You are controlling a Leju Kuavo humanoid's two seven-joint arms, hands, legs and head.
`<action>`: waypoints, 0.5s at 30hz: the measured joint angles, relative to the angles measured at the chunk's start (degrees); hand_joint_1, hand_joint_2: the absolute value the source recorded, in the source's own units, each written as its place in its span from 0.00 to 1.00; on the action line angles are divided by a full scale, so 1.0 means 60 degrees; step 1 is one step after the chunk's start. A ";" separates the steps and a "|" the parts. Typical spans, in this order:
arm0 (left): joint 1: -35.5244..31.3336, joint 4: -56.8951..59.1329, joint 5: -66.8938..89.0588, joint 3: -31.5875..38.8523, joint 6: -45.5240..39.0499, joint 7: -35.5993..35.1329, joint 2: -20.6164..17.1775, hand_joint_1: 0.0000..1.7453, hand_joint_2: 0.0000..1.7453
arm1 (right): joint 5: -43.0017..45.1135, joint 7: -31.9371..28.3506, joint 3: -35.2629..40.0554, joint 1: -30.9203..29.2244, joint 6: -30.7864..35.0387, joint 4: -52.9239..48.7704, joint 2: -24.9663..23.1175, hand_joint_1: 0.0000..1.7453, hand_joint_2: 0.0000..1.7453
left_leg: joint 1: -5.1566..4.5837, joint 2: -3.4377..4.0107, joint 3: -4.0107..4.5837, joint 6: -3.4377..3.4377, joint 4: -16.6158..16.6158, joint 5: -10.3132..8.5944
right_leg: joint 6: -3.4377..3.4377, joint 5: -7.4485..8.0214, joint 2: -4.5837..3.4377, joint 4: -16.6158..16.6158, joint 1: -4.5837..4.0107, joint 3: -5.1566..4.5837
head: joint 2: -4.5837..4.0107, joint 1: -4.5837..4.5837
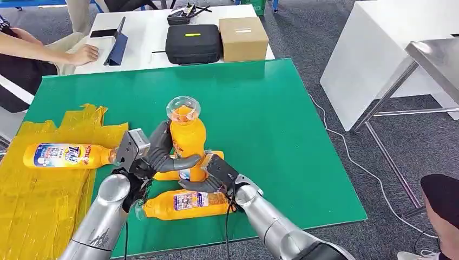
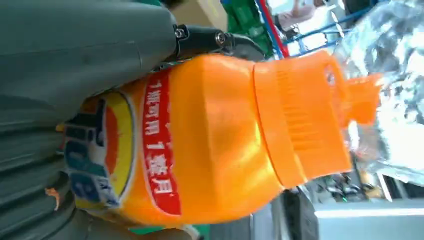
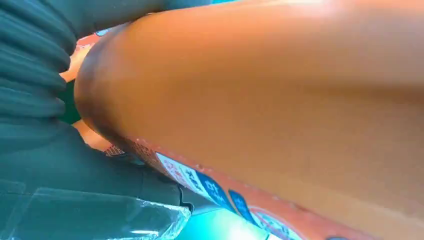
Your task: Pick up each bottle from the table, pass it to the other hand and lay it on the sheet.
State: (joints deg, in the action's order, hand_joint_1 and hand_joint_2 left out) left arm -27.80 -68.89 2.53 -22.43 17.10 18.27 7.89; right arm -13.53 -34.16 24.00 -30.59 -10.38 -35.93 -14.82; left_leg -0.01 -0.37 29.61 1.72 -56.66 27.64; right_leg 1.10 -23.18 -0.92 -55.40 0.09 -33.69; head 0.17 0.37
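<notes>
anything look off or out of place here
Nothing spilled or damaged. The yellow sheet is wrinkled and bunched at its far edge, with one bottle lying on it. Two more bottles lie on the green mat under the upright bottle, which the right hand holds.

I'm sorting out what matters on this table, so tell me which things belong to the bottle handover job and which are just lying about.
Job:
upright bottle, held by right hand
bottle on the sheet
bottle lying on the green mat
yellow sheet

Lying about:
black case
cardboard box
tablet
</notes>
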 measured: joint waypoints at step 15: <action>-0.0426 0.0911 0.0153 0.0182 -0.0573 -0.0022 0.0011 0.97 1.00 | 0.0026 0.0284 0.0073 0.0070 0.0416 -0.0047 0.0000 1.00 1.00 | 0.0000 0.0001 0.0001 0.0000 0.0000 0.0000 | 0.0000 0.0000 0.0000 -0.0001 0.0001 0.0001 | 0.0004 -0.0004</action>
State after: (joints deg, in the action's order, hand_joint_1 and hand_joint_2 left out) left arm -30.36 -63.43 3.45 -21.33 13.66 18.14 7.96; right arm -13.38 -32.46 24.44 -30.17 -7.89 -36.22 -14.82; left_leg -0.01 -0.36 29.61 1.72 -56.66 27.64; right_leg 1.10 -23.18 -0.91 -55.40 0.09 -33.69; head 0.20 0.35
